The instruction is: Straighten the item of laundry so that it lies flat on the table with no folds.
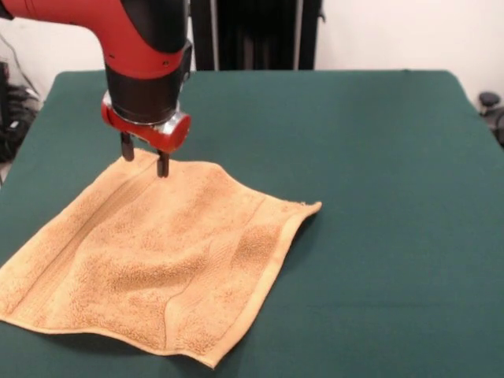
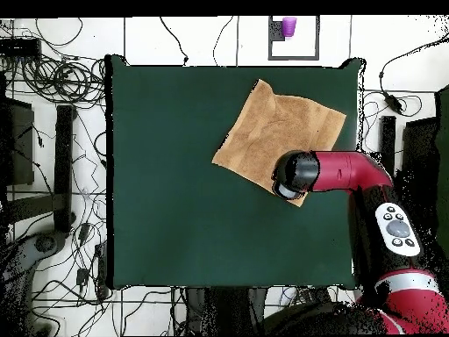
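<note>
The item of laundry [image 1: 165, 260] is an orange-tan terry towel spread on the left part of the dark green table [image 1: 378, 157], with shallow ripples across its middle and a paler band along its left side. My gripper [image 1: 144, 163] hangs over the towel's far corner, open, its two dark fingers [image 1: 162, 164] apart and down at the cloth. In the overhead view the towel [image 2: 276, 130] lies near the table's [image 2: 175, 175] right edge. The gripper [image 2: 289, 184] sits over the corner nearest the base, partly hiding it.
The towel's left corner runs out of the front view at the table's left edge. The floor around the table is covered in cables [image 2: 61, 83]. A purple cup [image 2: 288, 26] stands beyond the table's top edge in the overhead view.
</note>
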